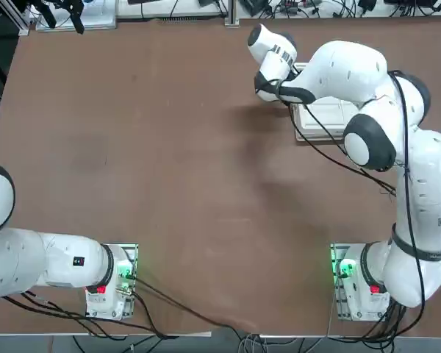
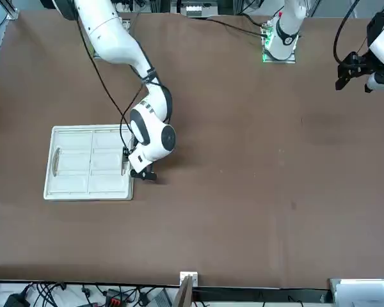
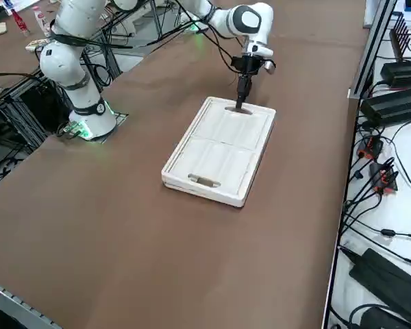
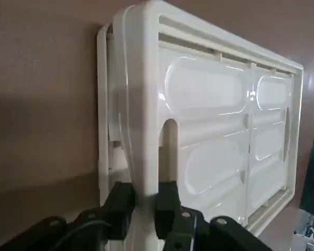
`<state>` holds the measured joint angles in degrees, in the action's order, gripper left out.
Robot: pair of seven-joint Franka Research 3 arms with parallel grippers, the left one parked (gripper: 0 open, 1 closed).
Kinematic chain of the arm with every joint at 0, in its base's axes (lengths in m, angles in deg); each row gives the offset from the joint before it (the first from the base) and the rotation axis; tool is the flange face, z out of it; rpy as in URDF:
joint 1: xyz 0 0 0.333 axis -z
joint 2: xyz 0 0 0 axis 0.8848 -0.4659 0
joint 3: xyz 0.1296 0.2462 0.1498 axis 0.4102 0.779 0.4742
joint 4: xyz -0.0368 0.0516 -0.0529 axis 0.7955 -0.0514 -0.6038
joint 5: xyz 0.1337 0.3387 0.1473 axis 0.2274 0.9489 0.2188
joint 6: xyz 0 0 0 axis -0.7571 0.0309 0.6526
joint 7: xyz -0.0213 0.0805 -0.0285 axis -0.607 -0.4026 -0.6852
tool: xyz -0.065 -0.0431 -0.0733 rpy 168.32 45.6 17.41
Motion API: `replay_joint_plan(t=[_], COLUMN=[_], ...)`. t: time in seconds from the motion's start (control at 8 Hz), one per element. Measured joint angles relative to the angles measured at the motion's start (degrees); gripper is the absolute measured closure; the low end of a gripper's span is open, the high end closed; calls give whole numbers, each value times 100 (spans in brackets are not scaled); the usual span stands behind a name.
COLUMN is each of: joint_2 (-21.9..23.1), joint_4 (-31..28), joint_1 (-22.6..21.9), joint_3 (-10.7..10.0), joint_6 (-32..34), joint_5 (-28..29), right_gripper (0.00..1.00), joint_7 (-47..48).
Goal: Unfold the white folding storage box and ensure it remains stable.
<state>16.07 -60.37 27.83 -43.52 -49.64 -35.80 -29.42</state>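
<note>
The white folding storage box [image 2: 89,162] lies collapsed as a flat slab on the brown table, under the right arm in the top view [image 1: 327,114]. The side view shows its ribbed panels and an oval handle hole at each short end [image 3: 219,151]. My right gripper [image 3: 241,101] points down at a slant at the short end nearer the table's middle. In the wrist view the gripper [image 4: 145,196] is shut on the box's rim [image 4: 141,104], one finger in the handle notch and one outside. The box's lower layer shows just beside the rim.
The right arm's base [image 1: 356,279] stands at the near table edge, and its cable [image 1: 338,154] hangs over the table beside the box. Black power units and wires [image 3: 390,89] line the bench past the table's right edge. Bare brown table [image 2: 256,166] spreads beyond the box.
</note>
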Motion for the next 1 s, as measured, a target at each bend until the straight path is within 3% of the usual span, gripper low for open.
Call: replay_joint_plan(t=[1.0], joint_2=[-2], joint_4=[36], joint_1=[-533], joint_3=[-10], joint_6=[801], joint_5=[-1113], right_gripper=[74], joint_7=[204])
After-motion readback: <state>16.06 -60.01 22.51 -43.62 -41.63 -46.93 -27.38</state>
